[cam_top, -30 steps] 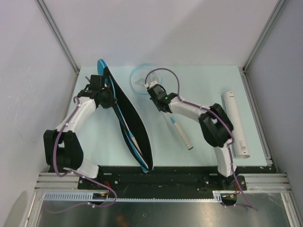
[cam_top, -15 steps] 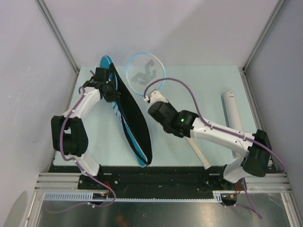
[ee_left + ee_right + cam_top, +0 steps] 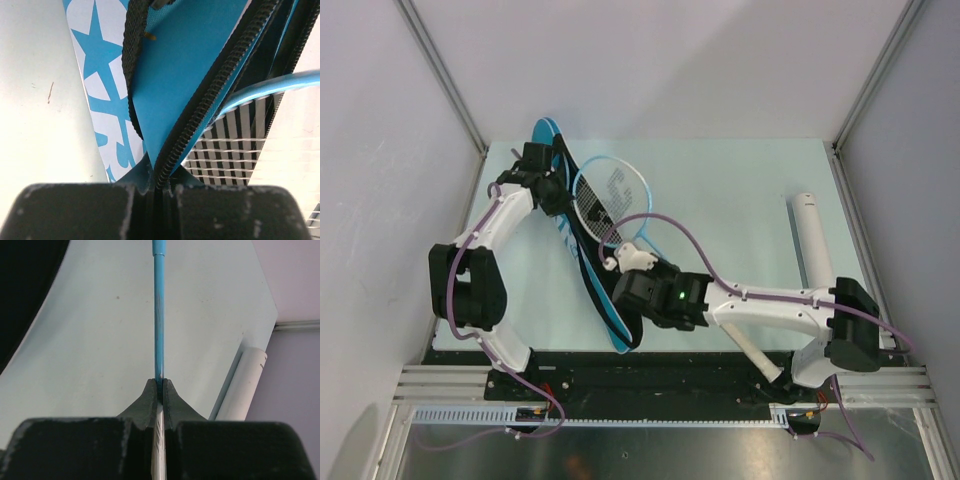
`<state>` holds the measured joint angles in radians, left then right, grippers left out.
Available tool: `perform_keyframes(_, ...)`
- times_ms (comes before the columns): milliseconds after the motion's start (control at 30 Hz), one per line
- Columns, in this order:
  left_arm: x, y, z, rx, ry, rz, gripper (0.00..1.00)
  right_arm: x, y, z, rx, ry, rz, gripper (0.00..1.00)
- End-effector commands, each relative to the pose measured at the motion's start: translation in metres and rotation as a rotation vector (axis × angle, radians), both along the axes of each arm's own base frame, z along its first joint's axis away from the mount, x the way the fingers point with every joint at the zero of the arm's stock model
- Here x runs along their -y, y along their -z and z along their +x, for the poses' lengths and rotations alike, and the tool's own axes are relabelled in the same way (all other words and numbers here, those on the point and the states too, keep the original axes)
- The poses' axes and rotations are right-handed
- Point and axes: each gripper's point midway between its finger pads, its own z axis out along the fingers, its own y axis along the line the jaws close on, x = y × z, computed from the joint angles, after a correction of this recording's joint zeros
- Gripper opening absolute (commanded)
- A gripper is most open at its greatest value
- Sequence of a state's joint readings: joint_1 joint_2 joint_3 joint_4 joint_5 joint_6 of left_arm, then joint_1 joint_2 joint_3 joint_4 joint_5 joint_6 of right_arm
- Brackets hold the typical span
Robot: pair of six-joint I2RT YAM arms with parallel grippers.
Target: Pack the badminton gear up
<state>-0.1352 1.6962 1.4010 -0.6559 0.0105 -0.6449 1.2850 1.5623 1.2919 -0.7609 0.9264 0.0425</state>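
At upper left the bag [image 3: 598, 255] is pinched at its zip edge by the left claw [image 3: 159, 182], apparently to part its mouth, while the racket [image 3: 610, 195] is clamped at its shaft by the right claw [image 3: 160, 390] for insertion.

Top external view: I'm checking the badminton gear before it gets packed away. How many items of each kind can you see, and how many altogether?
light-blue racket: 1
blue bag: 1
white tube: 1
Total: 3
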Motion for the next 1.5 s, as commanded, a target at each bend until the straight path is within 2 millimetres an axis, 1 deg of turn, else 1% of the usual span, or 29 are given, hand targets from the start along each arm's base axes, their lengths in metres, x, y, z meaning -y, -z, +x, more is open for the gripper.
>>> perform_keyframes(0, 0.006, -0.041, 0.009, 0.105, 0.008, -0.027, 0.00, -0.004, -0.004, -0.012, 0.059, -0.014, -0.014, 0.00)
perform_keyframes(133, 0.017, -0.045, 0.006, 0.107, 0.059, -0.068, 0.00, -0.016, -0.002, -0.011, 0.073, -0.048, -0.030, 0.00)
perform_keyframes(200, 0.025, -0.048, 0.003, 0.114, 0.098, -0.081, 0.01, -0.030, -0.002, -0.008, 0.089, -0.078, -0.017, 0.00)
perform_keyframes(267, 0.030, -0.055, 0.000, 0.131, 0.123, -0.091, 0.00, -0.043, -0.002, -0.004, 0.104, -0.092, 0.018, 0.00)
perform_keyframes(333, 0.035, -0.067, -0.004, 0.162, 0.150, -0.096, 0.00, -0.049, -0.002, -0.001, 0.111, -0.101, 0.027, 0.00)
perform_keyframes(433, 0.042, -0.076, -0.010, 0.182, 0.169, -0.132, 0.00, -0.061, 0.000, 0.007, 0.116, -0.112, 0.063, 0.00)
perform_keyframes(467, 0.044, -0.082, -0.012, 0.199, 0.176, -0.144, 0.00, -0.066, -0.004, 0.014, 0.133, -0.106, 0.095, 0.00)
perform_keyframes(500, 0.047, -0.079, -0.017, 0.193, 0.183, -0.157, 0.00, -0.072, -0.004, 0.018, 0.141, -0.109, 0.102, 0.00)
perform_keyframes(533, 0.051, -0.083, -0.018, 0.208, 0.199, -0.177, 0.00, -0.074, -0.007, 0.022, 0.149, -0.107, 0.112, 0.00)
perform_keyframes(567, 0.054, -0.087, -0.020, 0.224, 0.208, -0.189, 0.00, -0.083, -0.009, 0.026, 0.141, -0.118, 0.154, 0.00)
perform_keyframes(600, 0.059, -0.082, -0.025, 0.213, 0.222, -0.206, 0.00, -0.086, -0.010, 0.036, 0.134, -0.108, 0.182, 0.00)
perform_keyframes(633, 0.064, -0.087, -0.024, 0.241, 0.238, -0.224, 0.00, -0.091, -0.010, 0.040, 0.130, -0.111, 0.205, 0.00)
perform_keyframes(667, 0.071, -0.087, -0.028, 0.242, 0.262, -0.248, 0.00, -0.101, -0.014, 0.045, 0.124, -0.125, 0.259, 0.00)
perform_keyframes(700, 0.077, -0.086, -0.030, 0.257, 0.278, -0.264, 0.00, -0.103, -0.019, 0.057, 0.130, -0.109, 0.298, 0.00)
perform_keyframes(767, 0.087, -0.086, -0.035, 0.265, 0.312, -0.297, 0.00, -0.120, -0.014, 0.067, 0.093, -0.127, 0.352, 0.00)
perform_keyframes(800, 0.093, -0.084, -0.038, 0.274, 0.330, -0.311, 0.00, -0.122, -0.013, 0.074, 0.087, -0.123, 0.360, 0.00)
perform_keyframes(833, 0.096, -0.082, -0.040, 0.277, 0.345, -0.318, 0.00, -0.132, -0.019, 0.079, 0.092, -0.127, 0.372, 0.00)
perform_keyframes(867, 0.099, -0.081, -0.042, 0.281, 0.362, -0.324, 0.00, -0.135, -0.019, 0.082, 0.094, -0.129, 0.364, 0.00)
perform_keyframes(933, 0.105, -0.078, -0.045, 0.301, 0.395, -0.329, 0.00, -0.141, -0.030, 0.090, 0.104, -0.129, 0.387, 0.00)
perform_keyframes(967, 0.108, -0.077, -0.047, 0.308, 0.407, -0.337, 0.00, -0.146, -0.027, 0.091, 0.089, -0.148, 0.393, 0.00)
perform_keyframes(1033, 0.116, -0.076, -0.051, 0.320, 0.435, -0.364, 0.01, -0.146, -0.029, 0.102, 0.097, -0.130, 0.416, 0.00)
perform_keyframes(1133, 0.128, -0.077, -0.056, 0.337, 0.466, -0.402, 0.00, -0.139, -0.025, 0.117, 0.125, -0.049, 0.440, 0.00)
perform_keyframes(1167, 0.131, -0.080, -0.058, 0.348, 0.472, -0.411, 0.00, -0.132, -0.023, 0.123, 0.144, -0.002, 0.439, 0.00)
perform_keyframes(1233, 0.135, -0.080, -0.061, 0.356, 0.474, -0.434, 0.01, -0.130, -0.024, 0.126, 0.161, 0.059, 0.483, 0.00)
perform_keyframes(1267, 0.136, -0.080, -0.062, 0.356, 0.474, -0.438, 0.00, -0.124, -0.025, 0.128, 0.188, 0.108, 0.489, 0.00)
perform_keyframes(1333, 0.137, -0.078, -0.064, 0.354, 0.472, -0.452, 0.00, -0.126, -0.023, 0.130, 0.206, 0.156, 0.539, 0.00)
perform_keyframes(1367, 0.137, -0.077, -0.066, 0.351, 0.471, -0.457, 0.00, -0.126, -0.020, 0.130, 0.216, 0.171, 0.552, 0.00)
perform_keyframes(1400, 0.137, -0.076, -0.067, 0.353, 0.471, -0.460, 0.00, -0.125, -0.005, 0.128, 0.213, 0.176, 0.543, 0.00)
perform_keyframes(1467, 0.136, -0.073, -0.069, 0.352, 0.472, -0.456, 0.00, -0.133, 0.001, 0.127, 0.214, 0.191, 0.628, 0.00)
